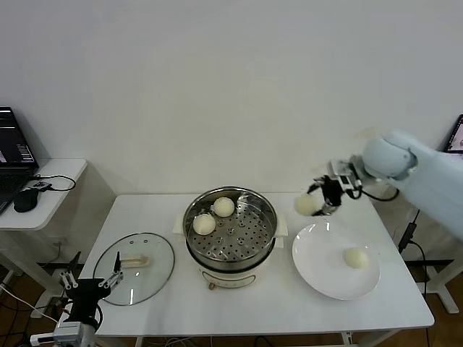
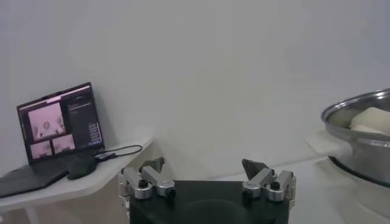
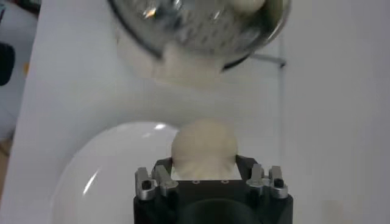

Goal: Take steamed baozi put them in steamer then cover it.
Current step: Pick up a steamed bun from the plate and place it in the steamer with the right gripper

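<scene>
The steel steamer stands mid-table on its white base, with two baozi on its perforated tray. My right gripper is shut on a third baozi and holds it in the air above the white plate's far edge, right of the steamer. In the right wrist view that baozi sits between the fingers, with the steamer beyond. A fourth baozi lies on the plate. The glass cover lies flat left of the steamer. My left gripper is open, raised at the table's front left corner.
A side table with a laptop, mouse and cable stands at the left. The wall runs close behind the table. In the left wrist view the steamer's rim and the laptop show.
</scene>
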Controlling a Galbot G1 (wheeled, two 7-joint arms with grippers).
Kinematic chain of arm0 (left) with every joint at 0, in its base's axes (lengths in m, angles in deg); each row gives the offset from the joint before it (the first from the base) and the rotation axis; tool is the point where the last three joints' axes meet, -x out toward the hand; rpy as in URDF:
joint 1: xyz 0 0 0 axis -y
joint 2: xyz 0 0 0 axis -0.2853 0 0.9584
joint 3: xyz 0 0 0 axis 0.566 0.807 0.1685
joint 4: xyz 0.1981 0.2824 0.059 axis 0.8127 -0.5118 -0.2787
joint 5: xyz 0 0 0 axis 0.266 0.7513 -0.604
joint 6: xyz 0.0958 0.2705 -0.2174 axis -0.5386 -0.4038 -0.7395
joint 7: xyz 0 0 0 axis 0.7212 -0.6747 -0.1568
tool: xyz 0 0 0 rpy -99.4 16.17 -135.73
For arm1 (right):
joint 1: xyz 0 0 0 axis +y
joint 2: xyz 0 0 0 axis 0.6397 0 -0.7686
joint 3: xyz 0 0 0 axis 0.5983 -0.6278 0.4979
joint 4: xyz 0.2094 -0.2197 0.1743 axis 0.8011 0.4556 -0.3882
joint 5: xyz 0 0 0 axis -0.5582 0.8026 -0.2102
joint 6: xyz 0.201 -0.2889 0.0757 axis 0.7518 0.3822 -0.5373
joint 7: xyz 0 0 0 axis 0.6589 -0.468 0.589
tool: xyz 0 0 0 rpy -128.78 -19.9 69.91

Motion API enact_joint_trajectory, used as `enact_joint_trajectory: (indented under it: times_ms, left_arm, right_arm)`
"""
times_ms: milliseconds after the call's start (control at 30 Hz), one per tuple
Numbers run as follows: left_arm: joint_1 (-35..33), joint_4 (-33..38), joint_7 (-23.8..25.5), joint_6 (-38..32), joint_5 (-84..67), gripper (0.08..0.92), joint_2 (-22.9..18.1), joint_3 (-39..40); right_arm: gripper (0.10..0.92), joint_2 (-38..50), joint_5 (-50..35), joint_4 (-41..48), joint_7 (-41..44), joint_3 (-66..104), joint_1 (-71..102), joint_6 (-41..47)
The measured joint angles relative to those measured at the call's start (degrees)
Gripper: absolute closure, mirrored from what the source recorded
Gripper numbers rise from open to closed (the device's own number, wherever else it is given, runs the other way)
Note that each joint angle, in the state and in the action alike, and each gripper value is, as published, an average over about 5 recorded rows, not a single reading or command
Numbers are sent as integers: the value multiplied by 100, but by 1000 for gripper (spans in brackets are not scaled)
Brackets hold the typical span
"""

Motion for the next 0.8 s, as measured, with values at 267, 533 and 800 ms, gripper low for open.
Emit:
enact_joint_trajectory:
  times_ms: [267,533,800]
  left_arm:
    - [-13,100,2,20,-20,177,-4,-91]
    - [67,159,3,40,-31,177,-30,-143]
    - [91,114,-7,25,-113,177,-16,-227]
  right_arm:
    - [364,-817,-196,169,-53,-684,-367,-249]
    - [364,-1692,-213,432,-125,-1245,-486,-735]
    - [359,-2480,0,775,-158,-1644,-467,-1381]
